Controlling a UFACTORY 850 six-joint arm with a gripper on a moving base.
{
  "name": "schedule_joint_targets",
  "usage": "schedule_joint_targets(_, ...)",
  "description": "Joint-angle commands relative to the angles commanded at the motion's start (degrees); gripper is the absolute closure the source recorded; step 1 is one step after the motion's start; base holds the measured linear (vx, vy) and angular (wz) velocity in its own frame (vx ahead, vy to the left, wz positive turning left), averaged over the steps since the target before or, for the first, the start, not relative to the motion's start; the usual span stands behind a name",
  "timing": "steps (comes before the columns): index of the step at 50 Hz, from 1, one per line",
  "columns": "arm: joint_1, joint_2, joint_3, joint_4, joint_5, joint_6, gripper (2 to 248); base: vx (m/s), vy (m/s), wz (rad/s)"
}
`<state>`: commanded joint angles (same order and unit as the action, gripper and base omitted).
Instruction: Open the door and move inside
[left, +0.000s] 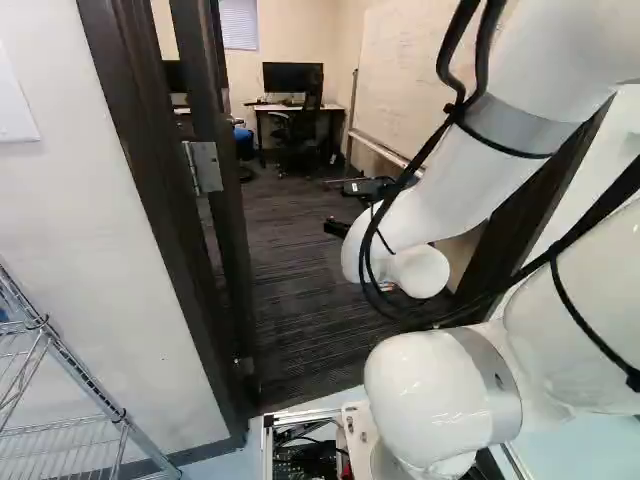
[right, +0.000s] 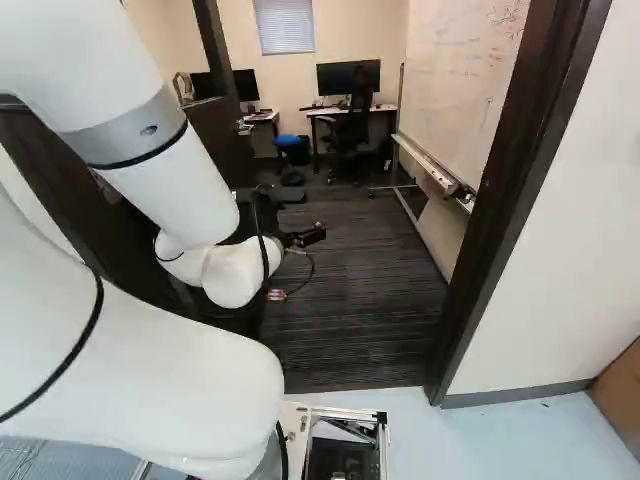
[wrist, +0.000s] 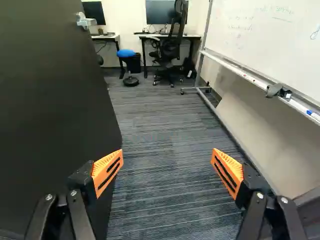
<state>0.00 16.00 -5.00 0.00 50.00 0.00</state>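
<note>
The pincer (wrist: 167, 156) stands wide, holding nothing. Close at its left, touching or not I cannot tell, is the door (wrist: 45, 115), open, its long axis upright, its face pointing from near left to far, the handle (wrist: 86, 21) at the far edge. Right lies the whiteboard (wrist: 260, 40). The way in seems straight ahead over the carpet (wrist: 165, 135), clear of the door

The dark door (right: 222, 140) stands open beyond the white arm (right: 178, 190), with 2 monitors (right: 347, 77) on desks (right: 326, 112) farther back.
</note>
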Motion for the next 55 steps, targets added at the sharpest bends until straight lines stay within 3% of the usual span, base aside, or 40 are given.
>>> schedule_joint_targets(55, 0.0, 0.0, 0.0, 0.0, 0.0, 0.0, 3, 0.052, 0.004, -0.003)
